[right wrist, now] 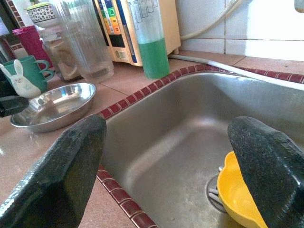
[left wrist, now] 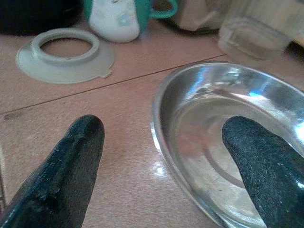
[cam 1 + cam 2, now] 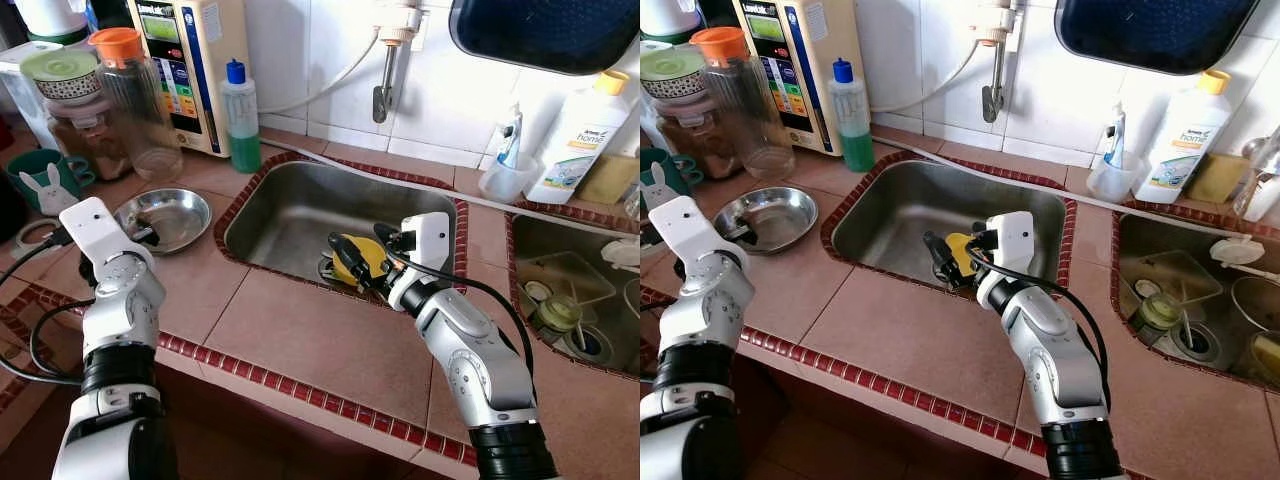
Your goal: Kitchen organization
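The tiled counter (image 3: 300, 330) runs under both arms, and set into it just ahead of the right gripper (image 3: 352, 262) is the steel sink (image 3: 300, 200), its red-tiled rim passing beneath the gripper's near finger. That gripper hangs over the near edge of the sink with its two black fingers spread wide and nothing between them; in the right wrist view one finger sits over the counter side and the other over the basin. Directly below and touching nothing of the fingers, a yellow bowl (image 1: 235, 194) lies on the sink's drain, close under the far fingertip and tilted on what looks like cutlery. Beyond the sink from this gripper stand a water purifier (image 3: 195, 60), a clear jug (image 3: 140, 100) with an orange lid and a bottle of green liquid (image 3: 241, 120). The left gripper (image 2: 166, 156) is also spread and empty, poised low over the counter at the near rim of a steel dish (image 3: 170, 215), one finger over the dish's hollow and the other over bare tile. Past it lie a pale plastic ring (image 2: 64, 54) and a green rabbit mug (image 2: 118, 19).
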`<state>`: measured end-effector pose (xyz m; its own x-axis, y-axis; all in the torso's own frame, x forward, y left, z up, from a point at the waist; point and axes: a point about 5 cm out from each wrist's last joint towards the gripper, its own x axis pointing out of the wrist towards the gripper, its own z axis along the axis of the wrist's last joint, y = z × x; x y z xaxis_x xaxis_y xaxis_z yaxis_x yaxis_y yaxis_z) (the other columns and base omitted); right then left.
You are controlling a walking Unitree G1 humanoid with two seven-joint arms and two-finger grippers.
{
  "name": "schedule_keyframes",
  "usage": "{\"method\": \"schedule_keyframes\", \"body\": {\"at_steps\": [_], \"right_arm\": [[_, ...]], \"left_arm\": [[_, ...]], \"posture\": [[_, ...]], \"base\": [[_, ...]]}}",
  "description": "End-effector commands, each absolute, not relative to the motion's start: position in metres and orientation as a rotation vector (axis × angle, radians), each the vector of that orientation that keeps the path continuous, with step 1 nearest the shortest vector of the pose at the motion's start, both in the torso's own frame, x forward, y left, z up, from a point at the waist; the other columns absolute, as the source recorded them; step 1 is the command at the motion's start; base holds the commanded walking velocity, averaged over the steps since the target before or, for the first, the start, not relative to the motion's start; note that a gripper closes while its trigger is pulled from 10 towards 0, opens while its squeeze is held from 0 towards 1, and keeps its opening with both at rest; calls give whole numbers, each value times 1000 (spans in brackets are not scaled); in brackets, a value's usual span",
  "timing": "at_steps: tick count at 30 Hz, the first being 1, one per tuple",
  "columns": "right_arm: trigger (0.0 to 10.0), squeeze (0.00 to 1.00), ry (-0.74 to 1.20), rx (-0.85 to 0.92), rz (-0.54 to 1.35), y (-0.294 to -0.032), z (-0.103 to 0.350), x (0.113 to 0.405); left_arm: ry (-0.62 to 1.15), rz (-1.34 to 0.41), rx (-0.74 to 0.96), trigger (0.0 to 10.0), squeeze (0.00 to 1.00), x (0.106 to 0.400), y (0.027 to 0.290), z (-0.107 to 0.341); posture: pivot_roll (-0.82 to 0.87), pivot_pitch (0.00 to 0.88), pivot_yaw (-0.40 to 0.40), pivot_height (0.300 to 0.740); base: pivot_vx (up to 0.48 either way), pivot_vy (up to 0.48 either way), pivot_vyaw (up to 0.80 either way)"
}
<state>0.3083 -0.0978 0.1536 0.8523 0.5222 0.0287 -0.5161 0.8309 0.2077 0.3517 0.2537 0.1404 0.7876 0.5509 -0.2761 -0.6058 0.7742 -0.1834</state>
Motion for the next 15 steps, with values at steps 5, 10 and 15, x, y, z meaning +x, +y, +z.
{"method": "schedule_keyframes", "body": {"at_steps": [5,10,15], "right_arm": [[10000,0,15,216,557,-97,159,308],[10000,0,33,212,602,-94,158,306],[10000,0,39,199,621,-92,157,304]], "left_arm": [[271,611,-315,10000,0,359,253,141],[290,571,-346,10000,0,364,250,142],[333,565,-390,0,0,365,251,138]], "posture": [[68,0,-7,740],[68,0,-7,740],[66,0,-4,740]], "base": [[0,0,0],[0,0,0],[0,0,0]]}}
